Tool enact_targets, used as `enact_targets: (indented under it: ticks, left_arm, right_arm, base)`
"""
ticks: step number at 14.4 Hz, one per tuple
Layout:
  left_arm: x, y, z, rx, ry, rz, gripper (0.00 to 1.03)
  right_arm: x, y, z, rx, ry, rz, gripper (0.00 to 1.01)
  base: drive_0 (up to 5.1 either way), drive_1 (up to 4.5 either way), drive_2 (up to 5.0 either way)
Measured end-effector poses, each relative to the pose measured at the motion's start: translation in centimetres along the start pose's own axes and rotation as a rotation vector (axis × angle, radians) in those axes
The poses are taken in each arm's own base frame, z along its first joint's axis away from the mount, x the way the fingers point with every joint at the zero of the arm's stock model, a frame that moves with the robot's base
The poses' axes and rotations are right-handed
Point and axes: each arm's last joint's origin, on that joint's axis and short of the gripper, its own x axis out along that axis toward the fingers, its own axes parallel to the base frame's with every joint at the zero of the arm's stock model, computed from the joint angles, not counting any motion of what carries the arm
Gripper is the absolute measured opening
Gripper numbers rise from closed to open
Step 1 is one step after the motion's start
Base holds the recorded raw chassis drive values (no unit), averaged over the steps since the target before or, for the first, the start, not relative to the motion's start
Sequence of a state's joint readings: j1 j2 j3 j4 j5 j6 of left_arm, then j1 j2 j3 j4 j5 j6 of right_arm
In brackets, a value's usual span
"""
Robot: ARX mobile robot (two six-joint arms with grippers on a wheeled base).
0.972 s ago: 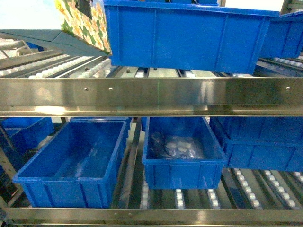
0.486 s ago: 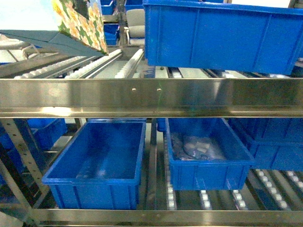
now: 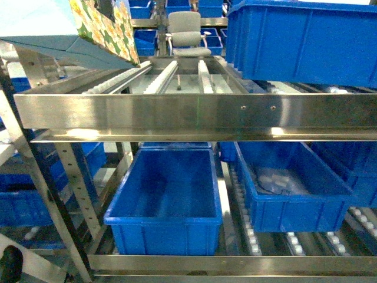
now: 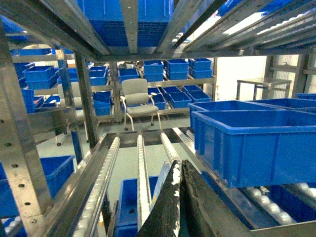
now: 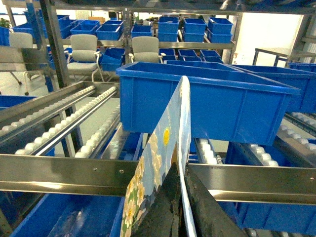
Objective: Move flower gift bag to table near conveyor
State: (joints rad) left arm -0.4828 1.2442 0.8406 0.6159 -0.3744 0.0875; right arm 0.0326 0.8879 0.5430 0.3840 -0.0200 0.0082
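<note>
A steel roller conveyor (image 3: 194,112) with blue bins (image 3: 162,200) fills the scene. The daisy-printed flower gift bag (image 5: 158,163) is held upright, pinched by the right gripper (image 5: 178,207); the left gripper (image 4: 178,197) is seen closed, empty.

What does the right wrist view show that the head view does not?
Only the right wrist view shows the right gripper, its dark fingers shut on the gift bag, and two grey chairs, one at the left.

Only the head view shows the lower shelf with an empty blue bin and, to its right, a bin holding small white items.

Both show the daisy-printed bag, the steel rack with white rollers, a blue bin on the upper tier, and one chair.
</note>
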Motion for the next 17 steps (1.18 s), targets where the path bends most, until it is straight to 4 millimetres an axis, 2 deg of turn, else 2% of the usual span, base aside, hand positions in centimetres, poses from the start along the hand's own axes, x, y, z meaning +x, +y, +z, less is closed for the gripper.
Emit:
enact_targets:
  ticks: [17]
  left_arm:
    - [0.00, 0.00, 0.00, 0.000, 0.000, -0.001, 0.02]
  right_arm:
    - [0.00, 0.00, 0.02, 0.000, -0.002, 0.002, 0.02]
  base:
    - [-4.8, 1.12, 3.6]
